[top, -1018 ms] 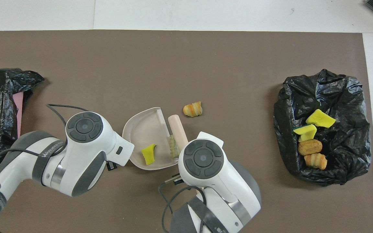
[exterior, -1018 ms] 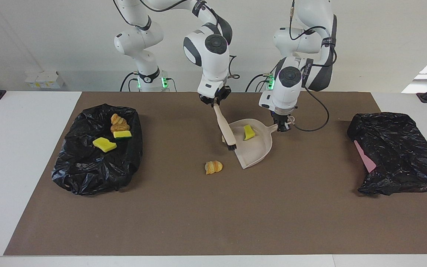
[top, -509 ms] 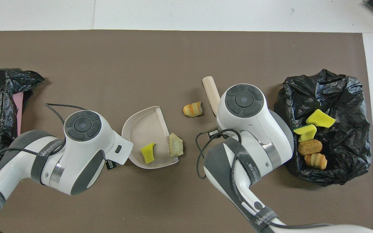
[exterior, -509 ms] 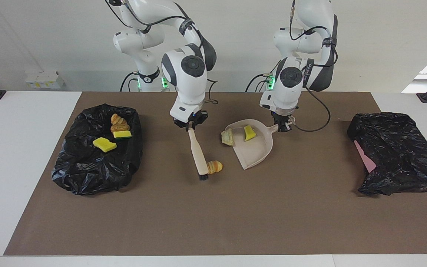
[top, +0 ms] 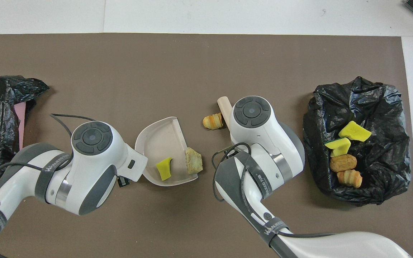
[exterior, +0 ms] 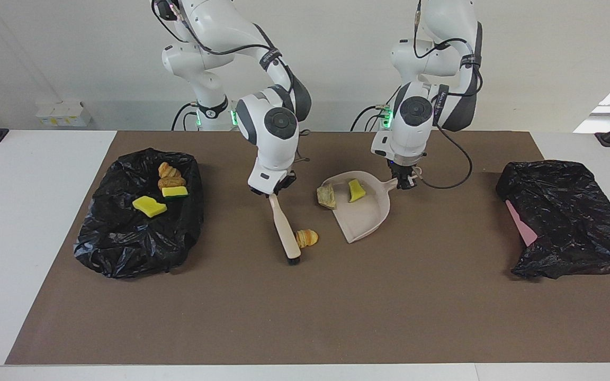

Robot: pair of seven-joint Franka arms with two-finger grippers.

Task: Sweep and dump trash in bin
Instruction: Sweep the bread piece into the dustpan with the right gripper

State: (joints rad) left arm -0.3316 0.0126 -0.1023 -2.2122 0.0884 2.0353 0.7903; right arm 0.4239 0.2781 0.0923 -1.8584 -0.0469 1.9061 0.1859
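The right gripper (exterior: 272, 191), clamped on a brush (exterior: 285, 228), sets its bristles against a pastry scrap (exterior: 306, 238) lying short of the dustpan (exterior: 364, 211). The left gripper (exterior: 403, 181) grips the dustpan's handle. One yellow sponge scrap (exterior: 356, 190) sits inside, a tan scrap (exterior: 326, 196) straddling the lip. A glancing stroke could roll the pastry past the pan's mouth. Four scraps lie in the bin (exterior: 125, 243).

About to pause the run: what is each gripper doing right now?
Left gripper: shut on the dustpan handle.
Right gripper: shut on the brush, beside the croissant piece.
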